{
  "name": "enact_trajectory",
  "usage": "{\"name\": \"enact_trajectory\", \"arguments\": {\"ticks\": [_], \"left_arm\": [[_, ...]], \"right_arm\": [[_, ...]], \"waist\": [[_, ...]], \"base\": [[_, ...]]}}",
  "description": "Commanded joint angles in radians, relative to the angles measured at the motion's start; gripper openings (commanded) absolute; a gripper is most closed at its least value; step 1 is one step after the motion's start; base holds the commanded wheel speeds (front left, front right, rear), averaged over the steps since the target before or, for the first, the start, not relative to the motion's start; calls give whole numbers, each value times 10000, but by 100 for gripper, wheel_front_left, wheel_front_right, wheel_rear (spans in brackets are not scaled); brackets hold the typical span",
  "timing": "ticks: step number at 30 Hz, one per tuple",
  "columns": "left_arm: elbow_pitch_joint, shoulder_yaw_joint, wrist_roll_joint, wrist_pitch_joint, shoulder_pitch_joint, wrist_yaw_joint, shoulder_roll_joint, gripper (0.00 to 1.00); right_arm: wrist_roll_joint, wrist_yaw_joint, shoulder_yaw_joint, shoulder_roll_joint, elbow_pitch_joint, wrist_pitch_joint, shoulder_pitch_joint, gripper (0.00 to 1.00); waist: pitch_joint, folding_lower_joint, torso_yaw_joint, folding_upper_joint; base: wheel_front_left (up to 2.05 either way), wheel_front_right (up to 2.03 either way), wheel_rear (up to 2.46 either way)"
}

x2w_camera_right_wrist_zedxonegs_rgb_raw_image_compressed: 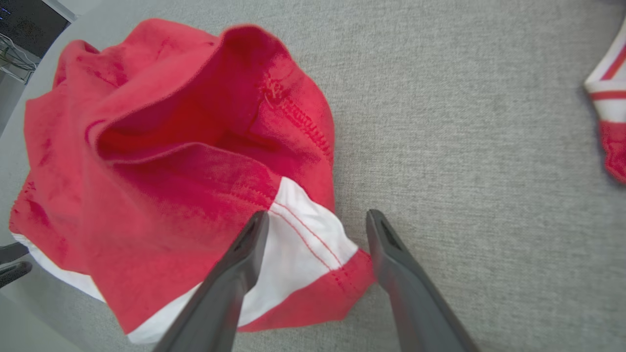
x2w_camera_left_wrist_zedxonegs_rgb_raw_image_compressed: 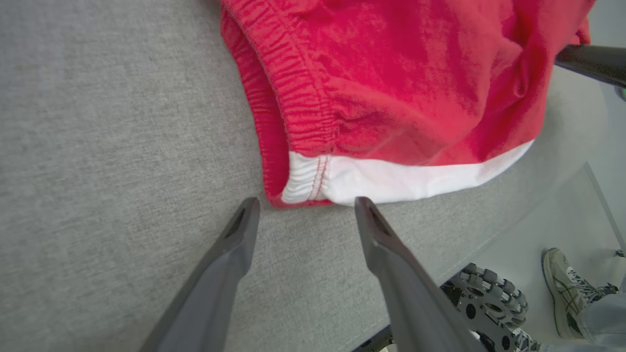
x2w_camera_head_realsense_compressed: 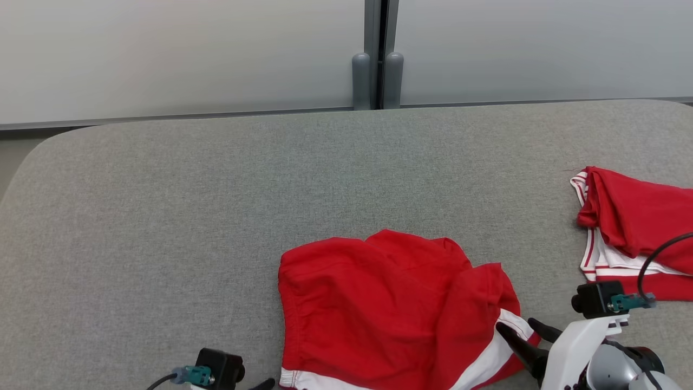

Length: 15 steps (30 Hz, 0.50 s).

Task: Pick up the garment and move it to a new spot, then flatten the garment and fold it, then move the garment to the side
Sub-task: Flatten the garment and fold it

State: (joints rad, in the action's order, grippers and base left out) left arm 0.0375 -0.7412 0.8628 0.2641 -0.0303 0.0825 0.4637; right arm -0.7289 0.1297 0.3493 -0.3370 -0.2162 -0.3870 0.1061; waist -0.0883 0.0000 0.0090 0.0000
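A: Garment (x2w_camera_head_realsense_compressed: 390, 309): red shorts with white trim, crumpled on the grey desk (x2w_camera_head_realsense_compressed: 216, 216). The desk's near edge runs just beside it.

B: Handling?

A: Soft, light and limp, I'd judge. It will sag and drag rather than slip. Best holds look like its two near corners. Left pincer (x2w_camera_left_wrist_zedxonegs_rgb_raw_image_compressed: 305, 201) stands released at the elastic waistband corner, tips just short of cloth. Right pincer (x2w_camera_right_wrist_zedxonegs_rgb_raw_image_compressed: 318, 214) is also released, over the white-banded hem corner.

B: Surroundings?

A: Second red-and-white piece (x2w_camera_head_realsense_compressed: 633, 227), well apart to the garment's right, so keep clear of it. A person's shoe (x2w_camera_left_wrist_zedxonegs_rgb_raw_image_compressed: 562, 278) is on the floor below. Nothing blocks either corner.
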Motion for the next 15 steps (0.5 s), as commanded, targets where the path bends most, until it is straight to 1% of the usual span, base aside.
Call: {"name": "enact_trajectory", "arguments": {"ticks": [1,5,6,8,9,10,11,12,13,14,15], "left_arm": [[21,27,-64,-126,-215,-82,8,100],[72,70,-279,-393,-336,-47,-20,100],[90,61,-284,-430,-352,-64,-35,100],[146,17,-281,-401,-401,-127,-53,100],[189,-11,-270,-362,-425,-141,-60,100],[212,-30,-260,-347,-442,-155,-81,100],[228,-38,-259,-341,-453,-155,-97,82],[243,-37,-271,-363,-453,-136,-104,53],[258,-40,-284,-368,-454,-121,-103,29],[260,-45,-305,-371,-460,-113,-90,0],[251,-51,-310,-371,-465,-108,-75,0]], "right_arm": [[-60,21,75,-60,-56,43,112,100],[-184,21,286,-122,-107,113,197,100],[-214,21,341,-122,-104,127,203,98],[-278,21,422,-148,-114,115,204,87],[-300,21,460,-172,-114,120,212,78],[-321,21,497,-187,-118,136,223,73],[-351,21,534,-194,-118,158,219,65],[-386,21,566,-206,-121,178,205,54],[-407,21,597,-221,-117,206,196,48],[-410,21,620,-234,-105,213,187,40],[-449,21,645,-252,-95,221,174,29]], "waist": [[-7,0,4,0],[-25,0,10,0],[-18,0,9,0],[-19,0,0,0],[-23,0,-9,0],[-23,0,-17,0],[-21,0,-26,0],[-16,0,-31,0],[-11,0,-32,0],[-3,0,-33,0],[4,0,-38,0]], "base": [[0,0,0],[0,0,0],[0,0,0],[0,0,0],[0,0,0],[0,0,0],[0,0,0],[0,0,0],[0,0,0],[0,0,0],[0,0,0]]}}
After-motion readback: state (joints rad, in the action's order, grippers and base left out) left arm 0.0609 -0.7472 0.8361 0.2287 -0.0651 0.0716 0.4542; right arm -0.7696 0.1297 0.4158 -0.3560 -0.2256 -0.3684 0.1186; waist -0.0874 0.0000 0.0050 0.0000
